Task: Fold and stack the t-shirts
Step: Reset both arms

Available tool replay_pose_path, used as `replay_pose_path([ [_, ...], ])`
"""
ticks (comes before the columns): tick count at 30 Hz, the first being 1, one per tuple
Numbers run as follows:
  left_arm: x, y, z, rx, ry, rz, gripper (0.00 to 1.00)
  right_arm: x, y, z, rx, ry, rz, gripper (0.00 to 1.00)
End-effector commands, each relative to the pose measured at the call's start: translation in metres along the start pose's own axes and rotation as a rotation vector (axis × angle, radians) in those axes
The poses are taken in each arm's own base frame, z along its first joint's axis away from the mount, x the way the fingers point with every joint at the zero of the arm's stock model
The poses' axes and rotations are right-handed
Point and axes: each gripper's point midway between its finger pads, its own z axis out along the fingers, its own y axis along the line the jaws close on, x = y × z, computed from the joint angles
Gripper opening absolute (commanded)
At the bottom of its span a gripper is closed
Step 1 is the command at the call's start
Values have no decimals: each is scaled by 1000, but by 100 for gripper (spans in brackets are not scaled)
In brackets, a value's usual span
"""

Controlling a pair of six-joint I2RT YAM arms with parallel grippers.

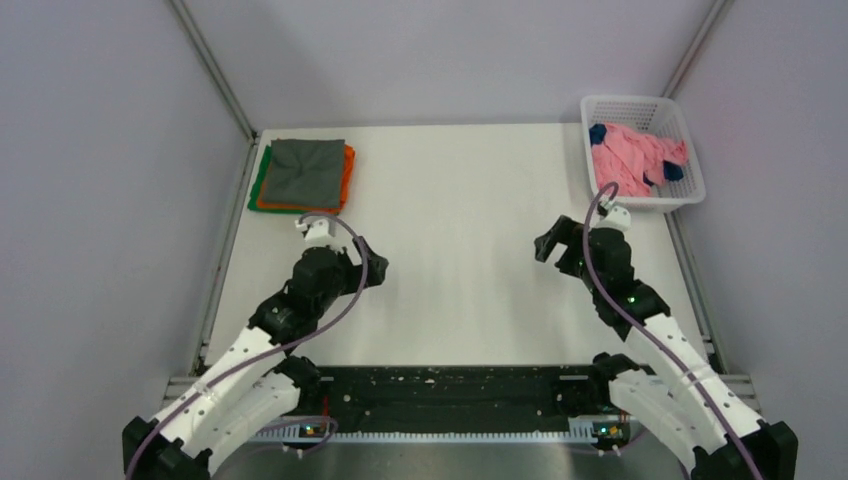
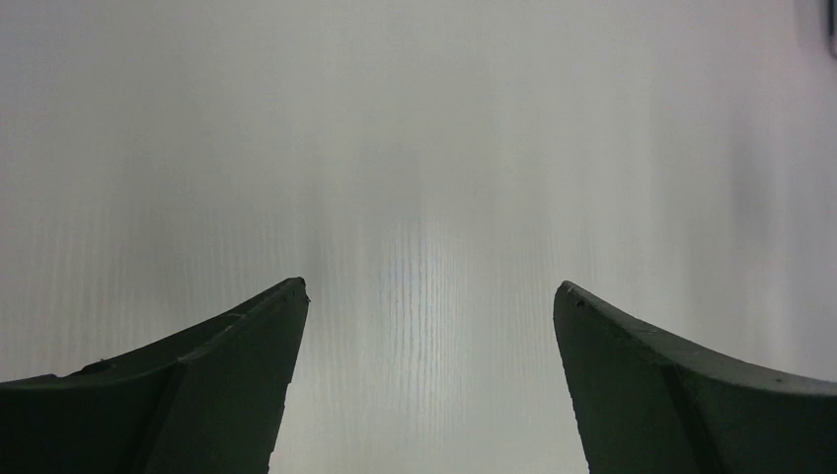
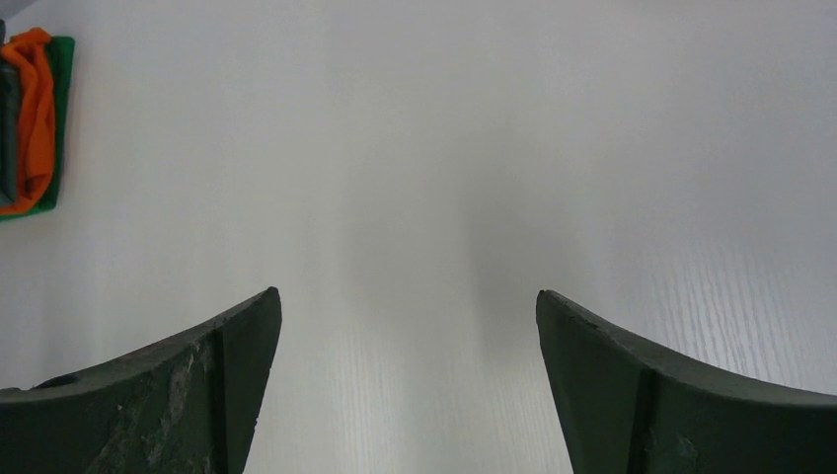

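We see a white table [image 1: 460,200] with a matt, finely ribbed grain. The olive-grey tee [image 1: 306,170] and pink tee [image 1: 635,155] are soft matt cloth. The basket [image 1: 640,108] is white plastic lattice. The right tool [image 3: 407,293] looks dark, matt, scuffed.

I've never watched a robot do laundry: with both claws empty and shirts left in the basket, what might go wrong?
The pink t-shirt and navy t-shirt lie tangled in the basket, so the open right gripper might lift both together, or drag the basket along. The folded stack sits close to the table's left edge; placing another shirt could push it askew.
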Motion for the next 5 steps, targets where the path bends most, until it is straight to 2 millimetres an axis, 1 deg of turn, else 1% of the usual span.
replay_pose_path([
  [1,-17,0,-13,7,-90,-48,99,2,-7,-3,15,-13,16,99],
  [5,-18,9,-20,-33,-103,-47,99,-1,-7,-4,15,-24,12,99],
])
